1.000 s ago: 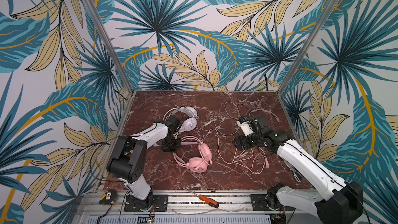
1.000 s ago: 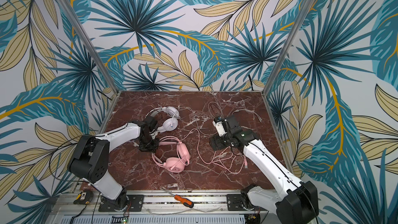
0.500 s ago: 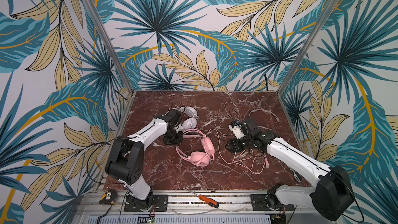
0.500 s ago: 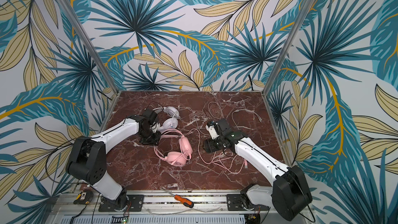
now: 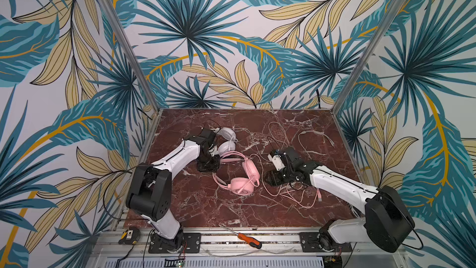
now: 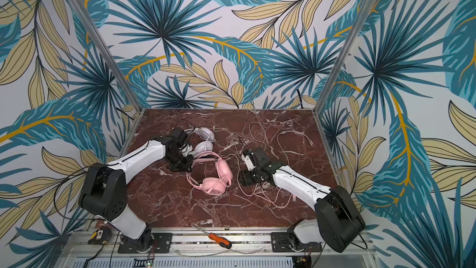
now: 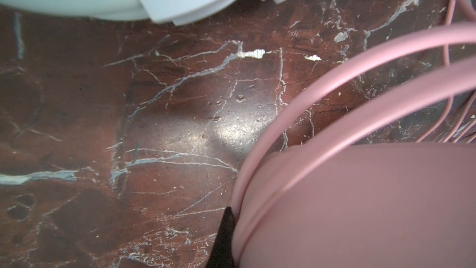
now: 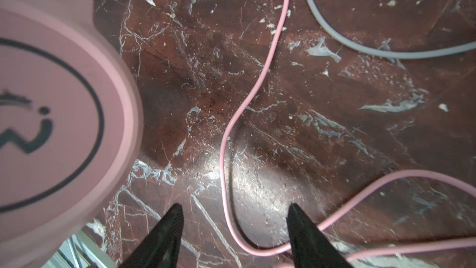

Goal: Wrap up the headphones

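Observation:
The pink headphones (image 5: 242, 185) (image 6: 213, 186) lie mid-table, earcups toward the front. My left gripper (image 5: 210, 166) (image 6: 181, 165) is shut on their headband (image 7: 334, 78). Only one black fingertip (image 7: 225, 233) shows in the left wrist view, pressed against the pink band. The white headphones (image 5: 226, 135) (image 6: 206, 134) lie just behind that gripper. My right gripper (image 5: 270, 177) (image 6: 243, 177) (image 8: 234, 217) is low over the table, right of the pink earcup (image 8: 51, 99). It is open, its fingers astride the pink cable (image 8: 224, 166) without touching it.
Loose pink cable (image 5: 296, 194) is tangled under and in front of the right arm. White cable (image 5: 309, 135) (image 8: 347, 45) loops at the back right. An orange screwdriver (image 5: 248, 238) and a tape measure (image 5: 128, 235) lie on the front rail. Walls enclose three sides.
The right gripper has moved left toward the pink earcup and its jaws have narrowed around the pink cable. The pink headphones have shifted right and back with the left gripper.

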{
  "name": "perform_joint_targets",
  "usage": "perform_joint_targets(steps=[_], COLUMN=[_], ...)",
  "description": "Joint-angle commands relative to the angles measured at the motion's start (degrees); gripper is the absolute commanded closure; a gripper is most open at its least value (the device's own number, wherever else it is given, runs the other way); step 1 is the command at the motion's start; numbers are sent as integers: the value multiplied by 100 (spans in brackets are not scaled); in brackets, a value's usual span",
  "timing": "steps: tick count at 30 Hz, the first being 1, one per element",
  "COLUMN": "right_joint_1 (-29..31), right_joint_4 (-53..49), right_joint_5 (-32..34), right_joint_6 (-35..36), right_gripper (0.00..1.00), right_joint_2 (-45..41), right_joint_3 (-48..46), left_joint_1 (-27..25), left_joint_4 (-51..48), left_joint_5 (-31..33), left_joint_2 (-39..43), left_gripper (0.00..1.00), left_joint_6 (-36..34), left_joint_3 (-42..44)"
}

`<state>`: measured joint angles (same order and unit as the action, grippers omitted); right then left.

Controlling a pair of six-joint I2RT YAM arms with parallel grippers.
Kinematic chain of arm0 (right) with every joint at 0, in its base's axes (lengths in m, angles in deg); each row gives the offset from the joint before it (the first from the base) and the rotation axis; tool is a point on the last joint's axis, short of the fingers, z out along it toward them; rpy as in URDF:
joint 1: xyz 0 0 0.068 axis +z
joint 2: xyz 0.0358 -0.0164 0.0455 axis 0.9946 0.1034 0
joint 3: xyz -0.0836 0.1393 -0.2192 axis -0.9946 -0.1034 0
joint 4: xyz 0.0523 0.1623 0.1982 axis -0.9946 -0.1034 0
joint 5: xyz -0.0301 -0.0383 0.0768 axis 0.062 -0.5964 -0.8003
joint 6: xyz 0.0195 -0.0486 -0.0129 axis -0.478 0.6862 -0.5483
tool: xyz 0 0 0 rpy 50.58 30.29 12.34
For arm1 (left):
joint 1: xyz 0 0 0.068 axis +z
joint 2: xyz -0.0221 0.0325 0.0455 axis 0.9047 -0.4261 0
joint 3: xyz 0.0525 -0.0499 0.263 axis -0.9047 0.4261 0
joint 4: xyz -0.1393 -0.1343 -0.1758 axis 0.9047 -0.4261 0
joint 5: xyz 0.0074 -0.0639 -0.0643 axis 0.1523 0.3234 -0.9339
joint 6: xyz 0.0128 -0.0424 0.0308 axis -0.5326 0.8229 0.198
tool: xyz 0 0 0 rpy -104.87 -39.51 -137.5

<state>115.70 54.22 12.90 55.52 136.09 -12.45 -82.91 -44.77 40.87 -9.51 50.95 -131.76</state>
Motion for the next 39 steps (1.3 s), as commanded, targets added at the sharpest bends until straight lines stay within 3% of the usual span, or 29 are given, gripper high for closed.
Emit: perform_joint_targets(steps=[1, 24, 39], right_joint_1=[71, 445, 440], right_joint_4=[313, 579, 299], right_joint_5=[-125, -336, -293], right_joint_6=[-225, -698, -644], right_gripper=[38, 65, 70], right_joint_2=[212, 1004, 784], right_joint_3=[-128, -223, -585], left_joint_1=[31, 47, 271], left_joint_4=[-5, 302, 355], left_joint_5=[-369, -501, -689], left_joint_2=[109, 113, 241], left_gripper=[100, 100, 100], left_joint_6=[90, 278, 490], left_joint_3=[-189, 56, -39])
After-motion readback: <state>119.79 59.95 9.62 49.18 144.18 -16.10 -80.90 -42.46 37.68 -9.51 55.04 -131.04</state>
